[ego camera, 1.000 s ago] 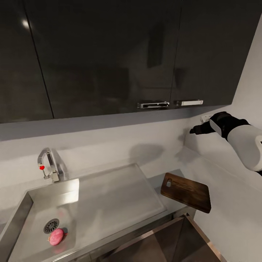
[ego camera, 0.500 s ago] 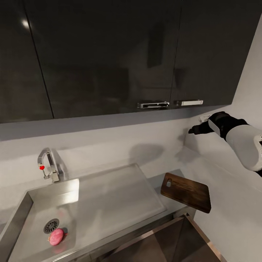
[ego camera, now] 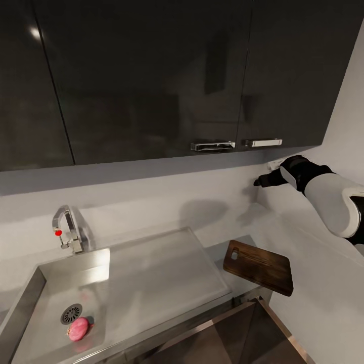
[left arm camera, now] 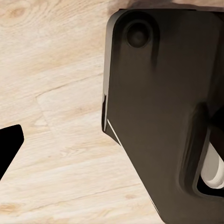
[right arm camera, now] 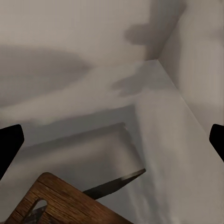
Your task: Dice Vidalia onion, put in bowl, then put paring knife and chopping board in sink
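Kitchen sink corner, right arm raised near the wall above the counter's right end.

The Vidalia onion (ego camera: 78,328) lies in the sink (ego camera: 30,298) basin beside the drain, well apart from both sets of fingers. The chopping board (ego camera: 259,266) rests at the counter's (ego camera: 222,250) right front corner, below the right gripper (ego camera: 259,182); the paring knife (right arm camera: 114,184) blade pokes out past the board's edge. The right fingers (right arm camera: 9,142) are spread wide, holding nothing. The left fingers (left arm camera: 8,145) hang over the wooden floor (left arm camera: 56,70); their spread cannot be told.
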